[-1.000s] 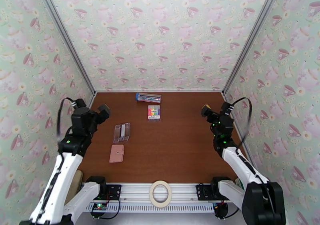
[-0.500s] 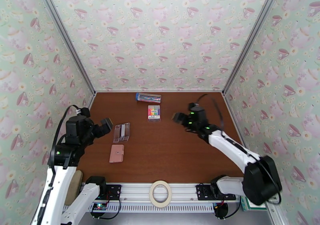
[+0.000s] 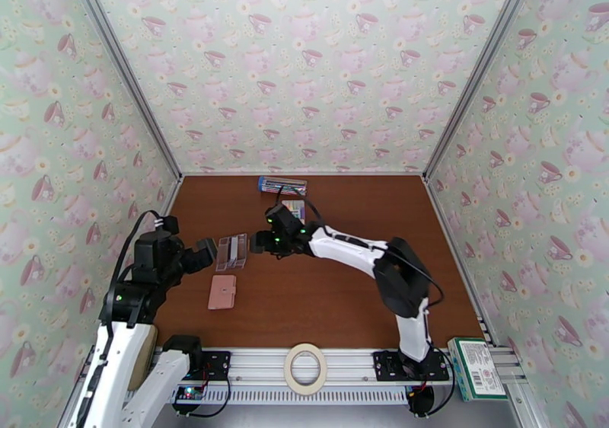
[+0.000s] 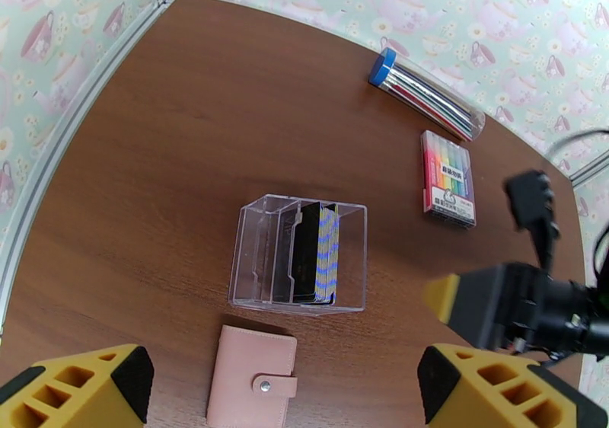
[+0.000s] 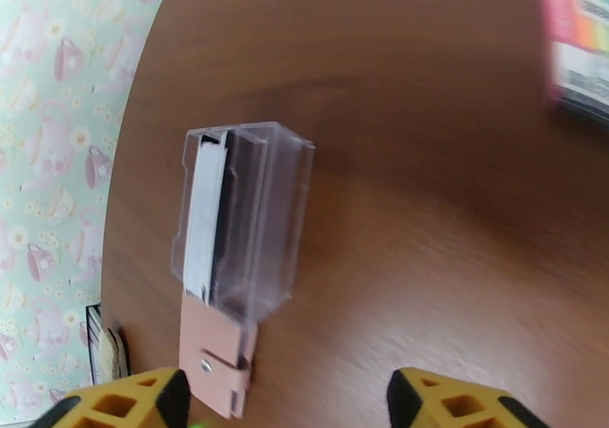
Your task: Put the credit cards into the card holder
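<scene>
Your credit cards [image 4: 316, 250] stand on edge in a clear box [image 4: 259, 250] on the table [image 4: 175, 117] — how many, I can't tell from here. The card holder [image 4: 251, 376] lies closed just beside the box's near side. Your left gripper [image 3: 204, 250] hovers left of the box, jaws wide apart; the right gripper [image 3: 259, 243] hangs just right of it — jaws apart too.

Bright, even light with soft, faint shadows on the brown table [image 3: 327, 292]. Both wrist views bend at their edges. The marker pack [image 5: 582, 41] is blurred in the right wrist view.
</scene>
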Controlling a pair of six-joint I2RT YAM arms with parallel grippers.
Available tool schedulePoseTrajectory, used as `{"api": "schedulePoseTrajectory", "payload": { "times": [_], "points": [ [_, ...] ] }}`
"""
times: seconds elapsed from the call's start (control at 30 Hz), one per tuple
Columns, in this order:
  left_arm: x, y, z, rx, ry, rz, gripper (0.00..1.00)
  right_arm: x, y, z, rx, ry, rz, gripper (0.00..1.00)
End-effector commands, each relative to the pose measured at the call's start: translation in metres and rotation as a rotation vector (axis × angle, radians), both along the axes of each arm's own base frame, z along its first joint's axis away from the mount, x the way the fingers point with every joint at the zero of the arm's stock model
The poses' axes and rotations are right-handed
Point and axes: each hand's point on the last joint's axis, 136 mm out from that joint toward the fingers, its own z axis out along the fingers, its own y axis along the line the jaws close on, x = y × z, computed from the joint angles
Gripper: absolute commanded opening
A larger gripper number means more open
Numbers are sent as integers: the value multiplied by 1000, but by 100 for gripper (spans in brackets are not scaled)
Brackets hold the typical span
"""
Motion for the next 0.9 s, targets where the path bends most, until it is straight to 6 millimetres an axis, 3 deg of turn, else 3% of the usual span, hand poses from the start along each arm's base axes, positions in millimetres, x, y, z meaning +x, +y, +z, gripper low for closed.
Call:
{"api": "schedulePoseTrajectory", "payload": {
  "times": [0.0, 0.33, 0.7, 0.87],
  "points": [
    [2, -2, -3, 14, -3, -21, 99, -5, 18, -10, 1, 65, 31, 63],
    [4, -3, -6, 11, 4, -26, 99, 9, 49, -40, -22, 101, 64, 55],
    [5, -1, -7, 17, 13, -17, 99, 13, 53, -58, -67, 107, 60, 29],
    [5, 0, -9, 20, 22, -11, 99, 11, 54, -61, -98, 87, 62, 23]
  ]
}}
